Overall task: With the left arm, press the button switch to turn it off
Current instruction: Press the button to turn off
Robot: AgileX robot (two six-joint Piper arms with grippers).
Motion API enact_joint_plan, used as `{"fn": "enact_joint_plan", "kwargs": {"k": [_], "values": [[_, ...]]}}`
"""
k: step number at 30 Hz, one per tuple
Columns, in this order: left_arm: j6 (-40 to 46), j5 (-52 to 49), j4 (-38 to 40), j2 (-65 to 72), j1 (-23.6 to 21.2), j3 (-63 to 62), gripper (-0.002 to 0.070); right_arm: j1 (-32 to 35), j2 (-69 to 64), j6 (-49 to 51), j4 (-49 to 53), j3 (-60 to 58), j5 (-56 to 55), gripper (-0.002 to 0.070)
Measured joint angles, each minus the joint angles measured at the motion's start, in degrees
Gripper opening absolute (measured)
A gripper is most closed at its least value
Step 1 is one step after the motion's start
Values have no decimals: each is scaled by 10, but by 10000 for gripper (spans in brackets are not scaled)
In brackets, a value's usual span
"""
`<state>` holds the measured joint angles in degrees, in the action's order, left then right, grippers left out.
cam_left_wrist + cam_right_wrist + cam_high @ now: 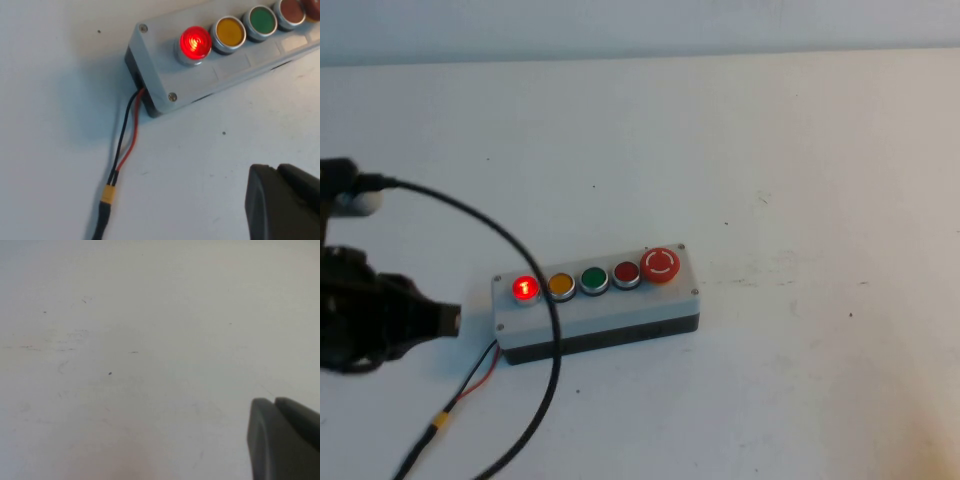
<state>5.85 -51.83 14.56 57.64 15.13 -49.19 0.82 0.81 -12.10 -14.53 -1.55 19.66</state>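
White table (800,150), matte, lightly scuffed and speckled; it fills nearly the whole high view. A pale band along the far edge may be a wall, cannot tell more of the room.

Left arm (360,310): bulky black, raised above the table's left side, cable (535,290) looping from it across the near corner of the grey box. Left gripper (448,320) points toward the box end, near it but apart, not yet over any button. In the wrist view its two dark fingertips (265,200) lie pressed together with only a seam between them; jaws closed, holding nothing.

Grey box (610,305): lies ahead of the left jaws, long side running away to the robot's right. Red and black wires (131,130) leave the end nearest the jaws and join a yellow connector (108,193).

Row on its lid, from the jaw end outward: button switch (526,289), yellow button (561,284), green button (594,279), dark red button (626,273), large mushroom button (660,264).

Button switch glows bright red, so by my reading it is on and unpressed. Task stands at the approach: gripper is lined up short of the box; moving across over the lid edge, coming down on the lit cap and pressing until it goes dark all remain.

Right gripper (280,440): outside the high view; its wrist camera shows closed fingertips over bare table, well away from the box, empty, apparently parked.
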Motion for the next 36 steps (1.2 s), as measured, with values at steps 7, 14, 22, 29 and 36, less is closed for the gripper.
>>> {"fn": "enact_joint_plan", "kwargs": {"k": [7,14,22,29,36], "values": [[44,-16,-12,169,18,-114,-2,0,0,0,0,0,0,-15],[65,-16,-20,268,18,-162,-2,0,0,0,0,0,0,-16],[66,-16,-39,340,23,-205,-2,0,0,0,0,0,0,-16],[68,-17,-45,367,24,-232,-2,0,0,0,0,0,0,-16],[82,-33,-53,387,46,-235,-2,0,0,0,0,0,0,-16]]}}
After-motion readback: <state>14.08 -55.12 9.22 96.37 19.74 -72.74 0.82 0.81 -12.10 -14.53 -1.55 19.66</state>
